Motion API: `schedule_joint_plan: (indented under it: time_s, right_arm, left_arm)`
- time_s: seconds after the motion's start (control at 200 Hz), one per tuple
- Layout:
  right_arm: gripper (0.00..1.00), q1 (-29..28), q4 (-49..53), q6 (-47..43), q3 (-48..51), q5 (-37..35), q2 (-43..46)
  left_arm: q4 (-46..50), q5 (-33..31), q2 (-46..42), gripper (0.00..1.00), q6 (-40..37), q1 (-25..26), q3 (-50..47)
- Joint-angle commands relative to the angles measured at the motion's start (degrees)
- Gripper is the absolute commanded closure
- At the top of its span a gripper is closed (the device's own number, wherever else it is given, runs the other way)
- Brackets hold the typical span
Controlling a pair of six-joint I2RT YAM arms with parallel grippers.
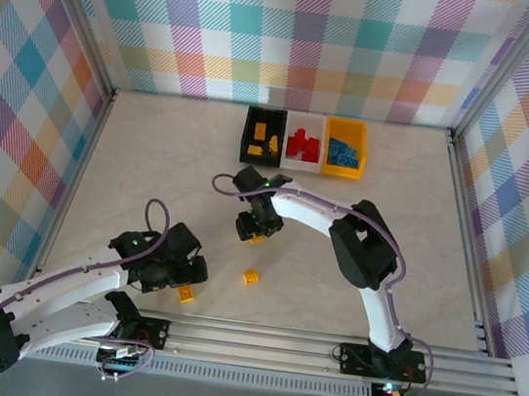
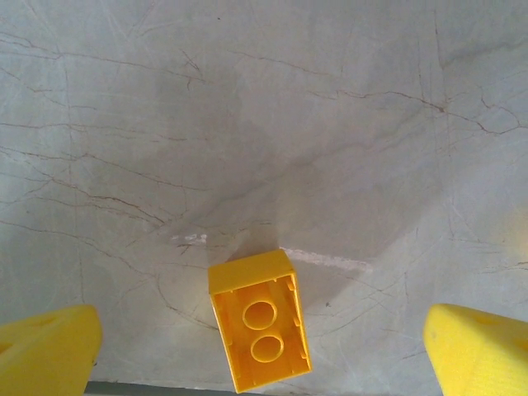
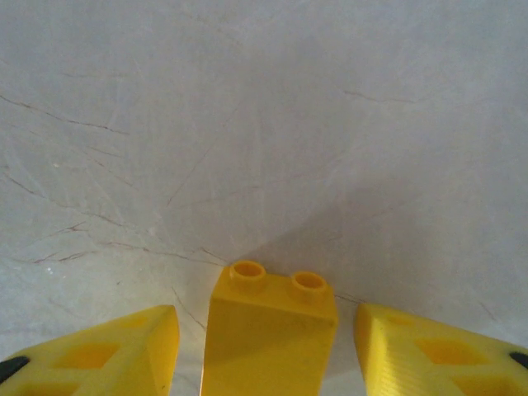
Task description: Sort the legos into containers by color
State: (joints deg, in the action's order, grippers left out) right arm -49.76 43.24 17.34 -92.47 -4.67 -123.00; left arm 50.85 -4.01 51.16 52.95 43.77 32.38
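Nearest, left gripper wide apart over an upturned lego on the worktop. Mid-worktop, a loose lego. Right gripper apart, flanking a third lego, seemingly not touching. Beyond, bins with sorted legos.

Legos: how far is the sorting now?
Done: reds in the white bin, blues in the yellow bin, some yellows in the black bin. In hand: the open left gripper straddles a yellow brick, the open right gripper another brick. Left: those and a third brick.
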Motion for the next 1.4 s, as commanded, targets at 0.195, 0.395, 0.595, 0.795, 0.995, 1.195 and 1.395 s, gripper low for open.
schedule_joint_plan:
  time_s: [0.195, 0.395, 0.595, 0.795, 0.995, 1.195, 1.395]
  right_arm:
    - [0.54, -1.1, 1.86, 1.01, -0.24, -2.75, -1.56]
    - [0.69, -1.05, 1.09, 1.47, 1.3, -3.56, 0.51]
    - [0.69, 0.66, 1.92, -0.04, -1.59, -3.77, 2.2]
    - [0.69, 6.37, 3.82, -3.31, -12.06, -2.94, 2.18]
    - [0.69, 11.66, 2.9, -6.62, -27.8, -0.87, -3.54]
    - [0.7, 15.77, 7.24, -6.38, -48.59, 3.4, -16.17]
    - [0.69, 15.99, 5.17, -7.34, -51.54, 3.46, -19.26]
  left_arm:
    - [0.31, -0.93, -1.94, 0.0, 0.54, 0.94, -1.09]
    - [0.0, -0.91, -1.56, 0.0, 0.22, 1.1, -1.26]
    - [-2.69, -0.33, 0.18, 0.03, 0.39, 1.5, -2.21]
    - [-5.0, -0.27, 3.67, 0.11, 0.36, 2.41, -2.06]
    - [-5.37, -0.74, 6.74, 0.13, 2.08, 4.62, -2.49]
    - [-4.53, -0.96, 5.99, 0.17, 4.75, 5.75, -4.04]
    - [-5.87, -0.08, 5.55, 0.26, 6.92, 6.38, -6.42]
